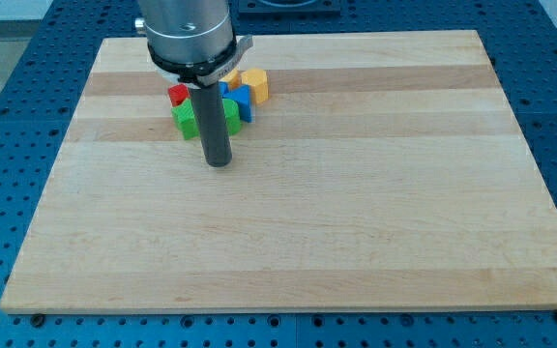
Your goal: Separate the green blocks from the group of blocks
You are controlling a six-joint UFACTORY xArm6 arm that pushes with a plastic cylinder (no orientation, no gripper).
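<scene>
A tight group of small blocks sits near the view's top left of the wooden board (356,213). A green block (186,119) lies at the group's lower left, and another green block (231,114) shows just right of the rod. A red block (178,94) is above the left green one. A blue block (242,101) and a yellow block (254,83) lie to the right. My tip (219,162) rests on the board just below the group, between the two green blocks. The rod hides the group's middle.
The arm's grey cylindrical body (188,34) hangs over the board's top edge above the blocks. The board lies on a blue perforated table (8,145).
</scene>
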